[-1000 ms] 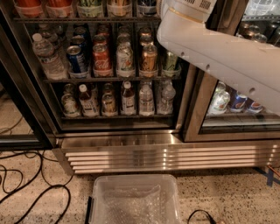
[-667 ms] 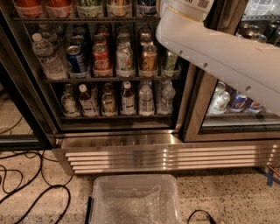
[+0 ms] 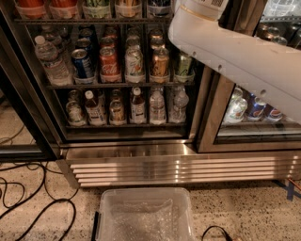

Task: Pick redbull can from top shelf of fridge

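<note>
Top shelf (image 3: 94, 21) unchanged; end effector still out of view above.

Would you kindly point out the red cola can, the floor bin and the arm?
Cola can (image 3: 109, 63): camera view, label.
Bin (image 3: 143, 192): camera view, far rim.
Arm (image 3: 235, 52): camera view, white link.
Tool: not in view; arm exits upward.

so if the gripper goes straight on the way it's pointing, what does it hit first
Hard to say: the gripper is out of view above the top edge. The arm runs up toward the top shelf, so probably the cans at its right end; depth is unclear.
</note>
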Controlling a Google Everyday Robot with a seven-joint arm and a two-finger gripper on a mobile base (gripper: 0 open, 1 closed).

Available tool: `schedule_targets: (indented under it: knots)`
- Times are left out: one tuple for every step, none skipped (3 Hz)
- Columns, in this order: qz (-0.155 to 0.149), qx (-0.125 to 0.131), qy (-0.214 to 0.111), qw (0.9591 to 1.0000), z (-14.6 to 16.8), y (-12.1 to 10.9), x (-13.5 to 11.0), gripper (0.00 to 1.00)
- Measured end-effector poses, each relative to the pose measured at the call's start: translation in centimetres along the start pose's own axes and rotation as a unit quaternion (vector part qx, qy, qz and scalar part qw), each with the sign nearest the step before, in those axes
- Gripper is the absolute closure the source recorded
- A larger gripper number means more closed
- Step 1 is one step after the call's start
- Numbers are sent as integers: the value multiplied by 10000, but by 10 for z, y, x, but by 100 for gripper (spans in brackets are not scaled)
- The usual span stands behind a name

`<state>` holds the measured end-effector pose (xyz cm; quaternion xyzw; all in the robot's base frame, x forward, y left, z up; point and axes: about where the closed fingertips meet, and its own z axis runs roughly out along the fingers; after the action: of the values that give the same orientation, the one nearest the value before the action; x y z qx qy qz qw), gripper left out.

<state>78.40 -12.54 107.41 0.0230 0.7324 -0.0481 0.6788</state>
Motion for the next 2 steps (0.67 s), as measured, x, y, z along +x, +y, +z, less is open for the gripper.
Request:
schedule_targets:
  knots:
    - [-3, 30, -42, 10000, 7, -1, -2, 40]
    - [-25, 57, -48, 10000, 12, -3, 0, 37]
